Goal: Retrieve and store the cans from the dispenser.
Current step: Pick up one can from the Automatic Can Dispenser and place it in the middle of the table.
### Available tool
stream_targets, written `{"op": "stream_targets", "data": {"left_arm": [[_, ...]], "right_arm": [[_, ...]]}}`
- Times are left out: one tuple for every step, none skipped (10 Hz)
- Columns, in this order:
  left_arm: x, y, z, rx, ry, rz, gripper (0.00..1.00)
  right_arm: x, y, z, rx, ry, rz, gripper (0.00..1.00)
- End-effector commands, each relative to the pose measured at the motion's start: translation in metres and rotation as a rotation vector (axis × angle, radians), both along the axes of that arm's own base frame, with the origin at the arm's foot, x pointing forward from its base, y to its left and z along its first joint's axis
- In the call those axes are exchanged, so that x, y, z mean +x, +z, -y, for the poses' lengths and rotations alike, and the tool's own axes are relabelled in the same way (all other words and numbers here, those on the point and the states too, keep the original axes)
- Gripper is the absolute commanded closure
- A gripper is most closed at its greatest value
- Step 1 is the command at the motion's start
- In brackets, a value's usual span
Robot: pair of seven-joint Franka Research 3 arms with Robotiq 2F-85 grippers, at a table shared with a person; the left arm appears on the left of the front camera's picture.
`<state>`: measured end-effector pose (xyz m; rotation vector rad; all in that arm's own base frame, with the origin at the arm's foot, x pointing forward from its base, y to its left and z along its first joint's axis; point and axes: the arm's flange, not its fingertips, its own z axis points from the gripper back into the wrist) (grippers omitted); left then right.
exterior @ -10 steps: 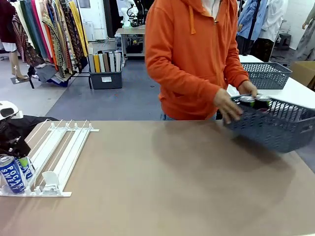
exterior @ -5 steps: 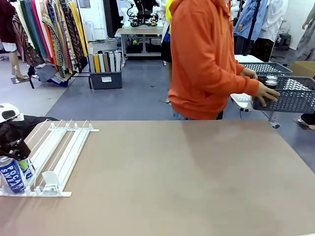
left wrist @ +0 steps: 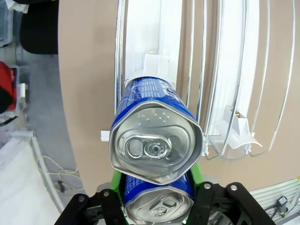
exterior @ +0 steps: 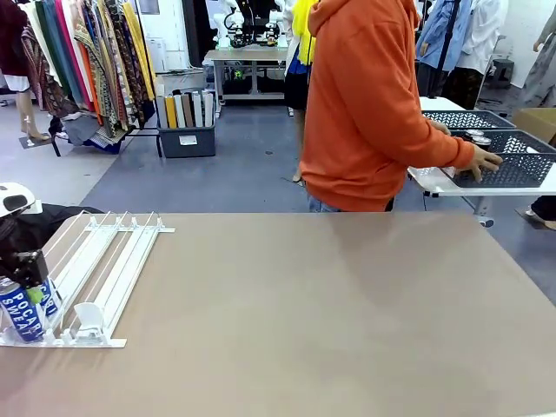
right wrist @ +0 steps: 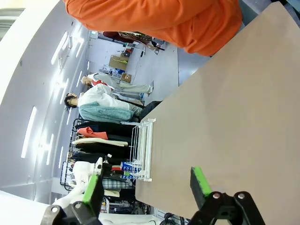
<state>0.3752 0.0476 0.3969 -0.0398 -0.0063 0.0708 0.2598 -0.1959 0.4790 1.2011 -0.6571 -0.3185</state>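
Here, left end effector (left wrist: 157, 180) gripping can (left wrist: 159, 206), dispenser (left wrist: 154, 37) front edge; right end effector (right wrist: 145, 185) wide, open table (right wrist: 234, 117)

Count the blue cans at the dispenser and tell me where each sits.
2. The first blue can stands in a lane of the dispenser; the second blue can sits next to it, between the left gripper's green pads. Others may be hidden.

The person (exterior: 373, 113) at the far side wears an orange hooded sweatshirt with long sleeves. The left end effector (left wrist: 157, 187) and right end effector (right wrist: 146, 185) are black, angular linkages with silver screws and slim bright green pads (right wrist: 200, 180).
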Motion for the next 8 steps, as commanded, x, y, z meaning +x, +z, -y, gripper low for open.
{"op": "stream_targets", "data": {"left_arm": [[-0.032, -0.017, 0.006, 0.038, 0.020, 0.000, 1.00], [-0.033, -0.016, 0.004, 0.027, 0.027, 0.002, 1.00], [-0.033, -0.014, 0.004, 0.022, 0.028, 0.007, 1.00], [-0.033, -0.012, 0.004, 0.023, 0.033, 0.011, 1.00], [-0.034, -0.008, 0.004, 0.030, 0.046, 0.018, 1.00], [-0.037, -0.001, 0.004, 0.018, 0.062, 0.024, 1.00], [-0.047, 0.016, 0.004, 0.007, 0.075, 0.017, 1.00], [-0.062, 0.044, 0.003, -0.015, 0.069, 0.049, 1.00]], "right_arm": [[0.003, 0.003, 0.000, 0.016, -0.009, 0.018, 0.00], [0.003, 0.003, 0.000, 0.016, -0.009, 0.018, 0.00], [0.003, 0.003, 0.000, 0.016, -0.009, 0.018, 0.00], [0.003, 0.003, 0.000, 0.016, -0.009, 0.018, 0.00], [0.003, 0.003, 0.000, 0.016, -0.009, 0.018, 0.00], [0.003, 0.003, 0.000, 0.016, -0.009, 0.018, 0.00], [0.003, 0.003, 0.000, 0.016, -0.009, 0.018, 0.00], [0.003, 0.003, 0.000, 0.016, -0.009, 0.018, 0.00]]}}
